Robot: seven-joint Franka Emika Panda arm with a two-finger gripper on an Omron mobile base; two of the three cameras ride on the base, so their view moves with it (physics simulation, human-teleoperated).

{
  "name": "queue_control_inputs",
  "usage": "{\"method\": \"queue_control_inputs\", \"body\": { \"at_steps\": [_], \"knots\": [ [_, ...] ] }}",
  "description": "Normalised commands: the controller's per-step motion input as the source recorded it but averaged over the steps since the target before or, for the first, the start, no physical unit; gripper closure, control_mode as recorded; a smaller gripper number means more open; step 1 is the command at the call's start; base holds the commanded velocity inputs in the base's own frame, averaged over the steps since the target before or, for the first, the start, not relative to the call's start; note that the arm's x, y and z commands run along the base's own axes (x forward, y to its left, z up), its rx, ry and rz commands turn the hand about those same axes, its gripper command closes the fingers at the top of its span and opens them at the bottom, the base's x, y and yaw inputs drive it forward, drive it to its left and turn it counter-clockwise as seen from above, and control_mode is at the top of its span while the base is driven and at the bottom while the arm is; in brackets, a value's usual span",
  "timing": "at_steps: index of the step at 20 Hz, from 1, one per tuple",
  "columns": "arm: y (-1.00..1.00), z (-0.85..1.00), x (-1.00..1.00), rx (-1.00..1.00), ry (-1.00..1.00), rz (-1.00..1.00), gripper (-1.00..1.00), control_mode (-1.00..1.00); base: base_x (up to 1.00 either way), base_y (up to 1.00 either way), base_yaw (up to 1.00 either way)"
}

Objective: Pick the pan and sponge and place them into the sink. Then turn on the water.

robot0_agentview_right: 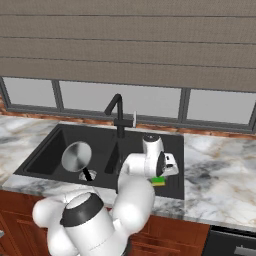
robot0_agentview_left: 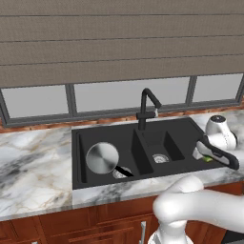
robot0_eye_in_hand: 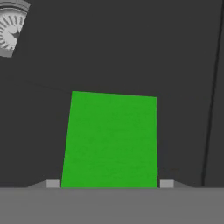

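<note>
The sponge (robot0_eye_in_hand: 110, 139) was seen clamped between the fingers of the gripper (robot0_eye_in_hand: 109, 183), held over the flat drainboard of the sink (robot0_agentview_left: 176, 128), to the right of the smaller basin. The pan (robot0_agentview_left: 102, 157) was already lying in the larger basin, over the drain. A release too close to the right rim could have left the sponge on the worktop (robot0_agentview_left: 33, 162), and the faucet (robot0_agentview_left: 146, 107) was judged still untouched
</note>
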Motion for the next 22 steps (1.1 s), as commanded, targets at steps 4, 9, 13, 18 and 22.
{"method": "queue_control_inputs", "body": {
  "at_steps": [4,9,13,18,22],
  "knots": [
    [0.5,0.16,0.0,-0.06,0.0,0.0,1.0,-1.0,0.0,0.0,0.0],
    [0.41,0.29,0.0,-0.09,0.0,0.0,1.0,-1.0,0.0,0.0,0.0],
    [0.45,0.24,0.0,-0.09,0.0,0.0,1.0,-1.0,0.0,0.0,0.0],
    [0.45,0.19,-0.02,-0.02,0.0,0.0,1.0,-1.0,0.0,0.0,0.0],
    [0.34,0.11,-0.15,0.01,-0.05,0.0,1.0,-1.0,0.0,0.0,0.0]
  ]
}}
